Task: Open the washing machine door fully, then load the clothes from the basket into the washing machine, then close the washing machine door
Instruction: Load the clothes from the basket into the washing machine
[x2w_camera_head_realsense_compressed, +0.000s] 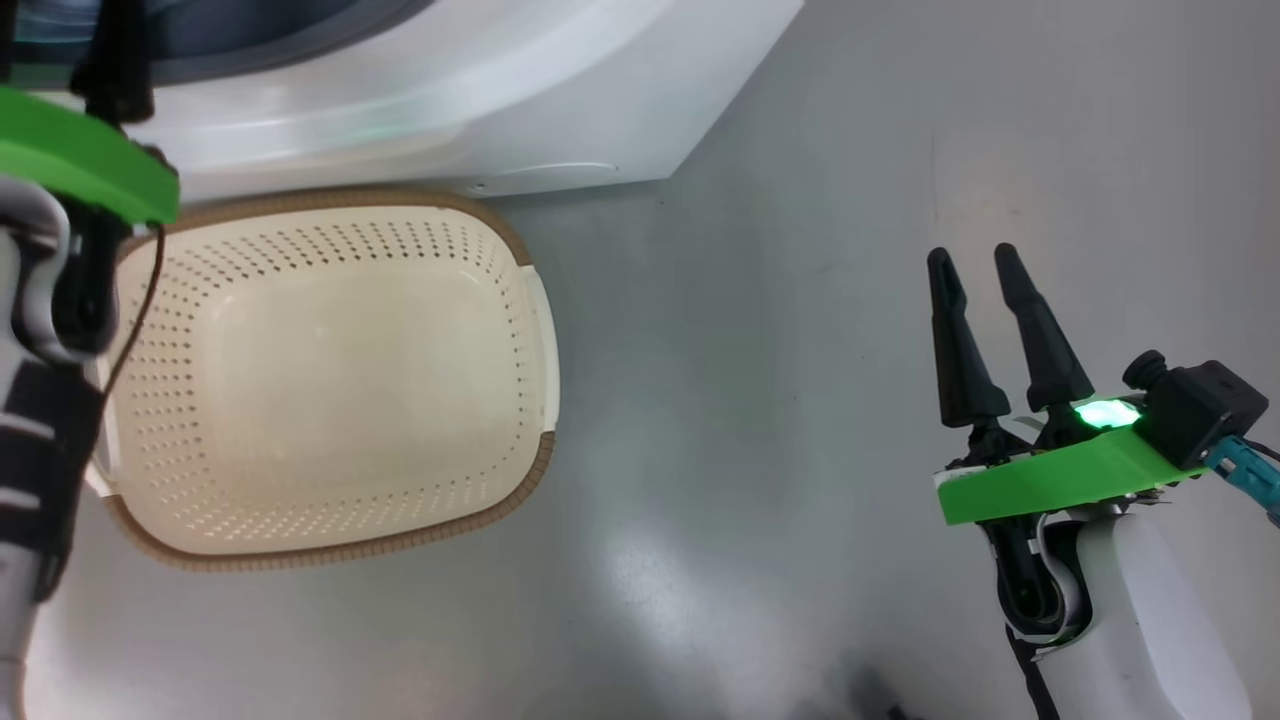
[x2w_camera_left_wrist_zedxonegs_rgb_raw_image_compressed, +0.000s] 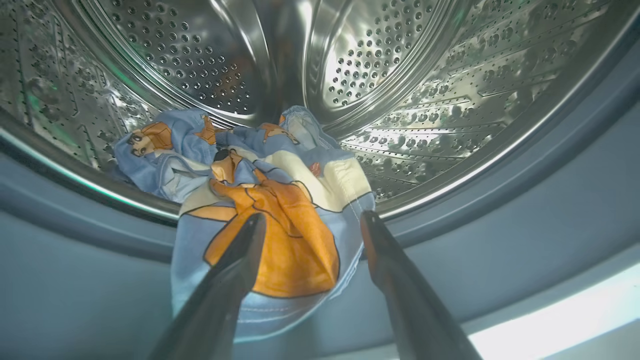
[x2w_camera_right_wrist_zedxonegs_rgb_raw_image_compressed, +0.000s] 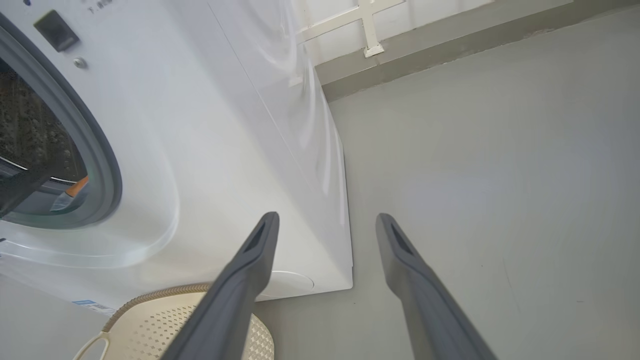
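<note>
The clothes (x2w_camera_left_wrist_zedxonegs_rgb_raw_image_compressed: 270, 200), light blue with orange cartoon prints, lie bunched at the front of the steel drum (x2w_camera_left_wrist_zedxonegs_rgb_raw_image_compressed: 375, 60), with one fold hanging over the grey seal (x2w_camera_left_wrist_zedxonegs_rgb_raw_image_compressed: 500, 225). My left gripper (x2w_camera_left_wrist_zedxonegs_rgb_raw_image_compressed: 314, 216) is open at the drum mouth, a finger on each side of that fold, gripping nothing. The cream basket (x2w_camera_head_realsense_compressed: 545, 470) stands empty on the floor before the white washing machine (x2w_camera_head_realsense_compressed: 500, 90). My left arm's green wrist plate (x2w_camera_head_realsense_compressed: 80, 165) rises over the basket's left end. My right gripper (x2w_camera_head_realsense_compressed: 972, 253) hangs open over bare floor, right of the basket. The washing machine door is out of view.
Grey floor (x2w_camera_head_realsense_compressed: 780, 400) stretches between the basket and my right arm. In the right wrist view my right gripper (x2w_camera_right_wrist_zedxonegs_rgb_raw_image_compressed: 326, 217) points at the washing machine's (x2w_camera_right_wrist_zedxonegs_rgb_raw_image_compressed: 225, 125) lower right corner, with the basket's rim (x2w_camera_right_wrist_zedxonegs_rgb_raw_image_compressed: 150, 299) below and a wall base (x2w_camera_right_wrist_zedxonegs_rgb_raw_image_compressed: 450, 45) behind.
</note>
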